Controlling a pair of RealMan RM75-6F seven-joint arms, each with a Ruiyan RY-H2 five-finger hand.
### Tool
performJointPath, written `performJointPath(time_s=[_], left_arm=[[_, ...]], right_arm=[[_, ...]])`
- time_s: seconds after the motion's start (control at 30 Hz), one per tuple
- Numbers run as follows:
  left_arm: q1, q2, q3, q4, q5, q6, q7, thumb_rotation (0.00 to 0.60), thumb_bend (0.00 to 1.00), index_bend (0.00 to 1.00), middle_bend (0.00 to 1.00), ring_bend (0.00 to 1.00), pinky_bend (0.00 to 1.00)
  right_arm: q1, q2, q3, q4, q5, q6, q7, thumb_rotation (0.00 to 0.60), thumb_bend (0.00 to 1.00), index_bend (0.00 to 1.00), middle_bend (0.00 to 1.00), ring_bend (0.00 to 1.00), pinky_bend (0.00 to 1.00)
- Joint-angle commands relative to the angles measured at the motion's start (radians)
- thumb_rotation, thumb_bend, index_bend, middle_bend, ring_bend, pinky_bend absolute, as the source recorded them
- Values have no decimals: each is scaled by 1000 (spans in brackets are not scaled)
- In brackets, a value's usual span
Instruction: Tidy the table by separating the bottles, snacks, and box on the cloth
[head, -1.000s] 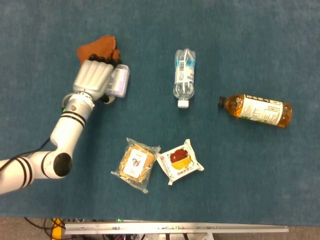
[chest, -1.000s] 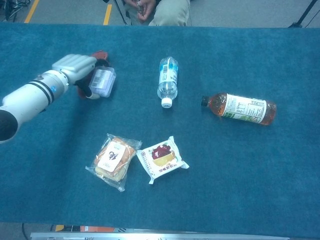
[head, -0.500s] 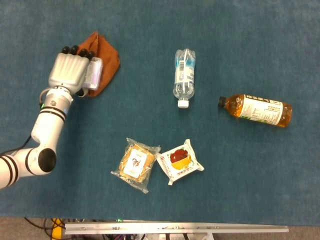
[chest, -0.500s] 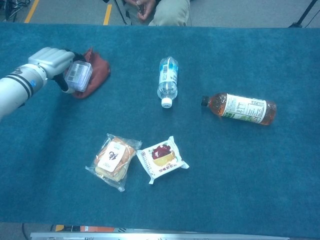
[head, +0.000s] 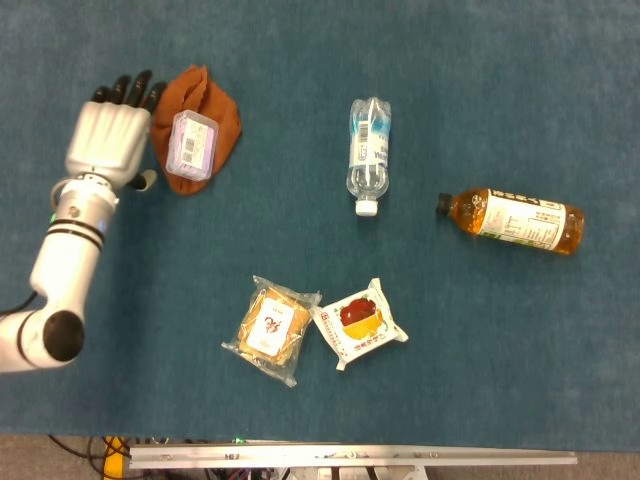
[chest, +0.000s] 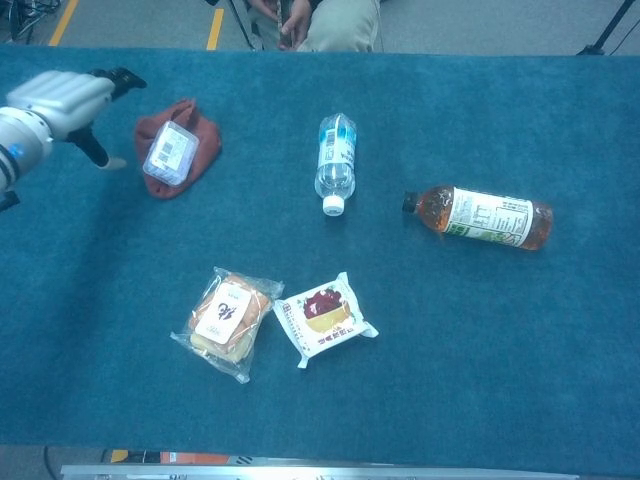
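A small clear box (head: 192, 143) (chest: 168, 153) lies on the rust-brown cloth (head: 222, 115) (chest: 200, 135) at the far left. My left hand (head: 108, 134) (chest: 70, 100) hovers just left of the cloth, open and holding nothing. A clear water bottle (head: 368, 154) (chest: 336, 160) lies in the middle, cap toward me. An amber tea bottle (head: 514, 220) (chest: 482, 217) lies on its side at the right. Two wrapped snacks sit near the front: a biscuit pack (head: 271, 328) (chest: 228, 321) and a cake pack (head: 358, 322) (chest: 324, 317). My right hand is not in sight.
Teal carpet-like covering (head: 480, 380) spreads over the whole table. A metal rail (head: 350, 457) runs along the near edge. A seated person (chest: 315, 20) is behind the far edge.
My left hand carried the box leftward onto the cloth, let go of it, and has drawn back to the left with its fingers spread.
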Motion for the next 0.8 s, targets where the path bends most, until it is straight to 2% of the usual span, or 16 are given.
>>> performJointPath(time_s=[0.03, 0.23, 0.5, 0.8], left_arm=[[38, 60, -8, -75, 44, 55, -42, 600, 204, 0, 0, 0, 152], [98, 139, 0, -175, 130, 123, -106, 600, 204, 0, 0, 0, 152], [159, 179, 27, -248, 227, 167, -164, 600, 204, 0, 0, 0, 152], [210, 235, 54, -326, 299, 208, -166, 600, 204, 0, 0, 0, 152]], right_arm=[[5, -1, 0, 5, 0, -9, -2, 600, 136, 93, 283, 292, 495], [26, 5, 0, 4, -24, -25, -26, 600, 136, 93, 283, 292, 495], [58, 4, -1, -12, -58, -49, -61, 600, 137, 93, 283, 292, 490], [143, 30, 7, -27, -90, -150, -123, 600, 137, 94, 283, 292, 399]])
